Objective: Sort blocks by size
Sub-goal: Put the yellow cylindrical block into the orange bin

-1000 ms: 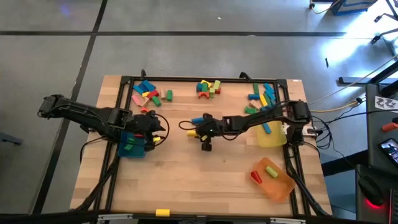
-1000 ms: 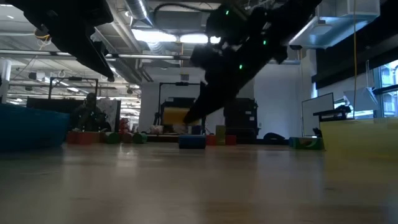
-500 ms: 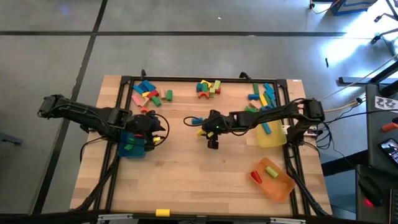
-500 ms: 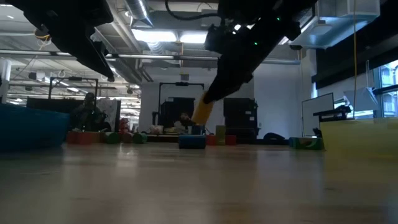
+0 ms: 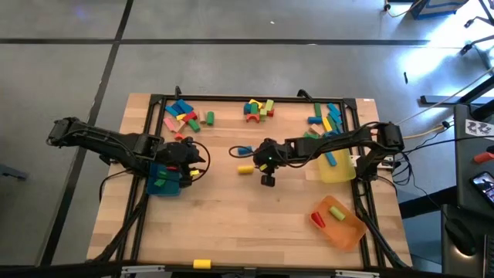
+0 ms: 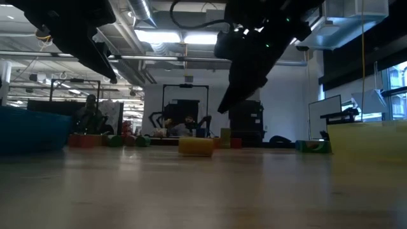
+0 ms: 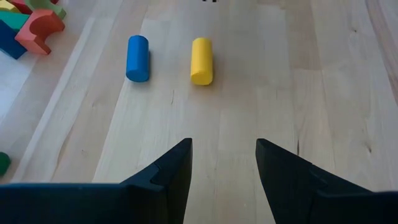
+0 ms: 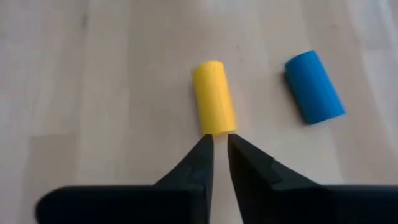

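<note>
**woodbot_fan:** Right gripper (image 8: 220, 144) was hanging over the middle of the table (image 5: 231, 224) with its fingers nearly pinched together and nothing between them. The yellow cylinder (image 5: 245, 169) lay on its side on the wood just past the fingertips, at about 9 o'clock from the gripper in the top-down view. In the wrist view the tips looked just short of the cylinder's near end, not around it.

**trayhoarder:** Where was the blue cylinder (image 5: 244, 150)?

**woodbot_fan:** Right next to the yellow one, at roughly 12 o'clock from it, also on its side, apart from it. Left gripper (image 7: 222, 163) was parked over the teal tray (image 5: 160, 184) at 9 o'clock on the table, fingers spread with a clear gap, holding nothing.

**trayhoarder:** And the other blocks?

**woodbot_fan:** Three loose piles (image 5: 259, 109) along the far edge, at about 11, 12 and 1 o'clock. Green blocks (image 5: 160, 178) sat in the teal tray. The orange tray (image 5: 347, 232) at 4 o'clock held a red and a yellow-green piece. The yellow tray (image 5: 336, 170) sat at 3 o'clock under the right arm; I couldn't tell what was in it.
</note>
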Available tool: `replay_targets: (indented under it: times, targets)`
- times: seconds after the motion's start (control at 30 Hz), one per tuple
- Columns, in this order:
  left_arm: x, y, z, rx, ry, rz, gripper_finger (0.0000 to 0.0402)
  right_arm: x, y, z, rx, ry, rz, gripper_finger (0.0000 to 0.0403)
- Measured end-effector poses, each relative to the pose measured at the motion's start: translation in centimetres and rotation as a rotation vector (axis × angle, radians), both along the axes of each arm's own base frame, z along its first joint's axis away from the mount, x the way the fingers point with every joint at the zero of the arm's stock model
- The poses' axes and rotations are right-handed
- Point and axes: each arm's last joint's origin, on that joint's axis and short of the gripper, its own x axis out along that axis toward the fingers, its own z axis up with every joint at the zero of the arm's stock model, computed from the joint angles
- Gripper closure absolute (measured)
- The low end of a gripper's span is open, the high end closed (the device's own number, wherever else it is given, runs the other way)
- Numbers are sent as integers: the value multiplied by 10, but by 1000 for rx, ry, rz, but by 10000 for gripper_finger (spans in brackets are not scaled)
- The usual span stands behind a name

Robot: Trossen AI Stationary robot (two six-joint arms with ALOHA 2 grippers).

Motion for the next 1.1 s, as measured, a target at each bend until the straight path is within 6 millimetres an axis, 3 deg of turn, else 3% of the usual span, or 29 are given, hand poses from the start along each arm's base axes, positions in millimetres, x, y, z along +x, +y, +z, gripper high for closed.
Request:
replay_targets:
  times: [0.1,0.2,0.53,0.7,0.9,1.1]
  targets:
    - [0,0,0,0,-1,0,240,4,2,0,44,-38,33,362]
    - [0,0,0,0,-3,0,240,12,3,-3,68,-97,64,338]
    - [1,0,1,-1,-14,-1,240,34,3,-46,53,-110,80,167]
    - [1,0,1,-1,-14,-1,240,38,1,-57,10,-106,55,114]
    - [1,0,1,-2,-17,-1,240,40,0,-77,-14,-61,49,110]
    - [1,0,1,-1,-17,-1,240,43,1,-87,-28,-67,66,169]
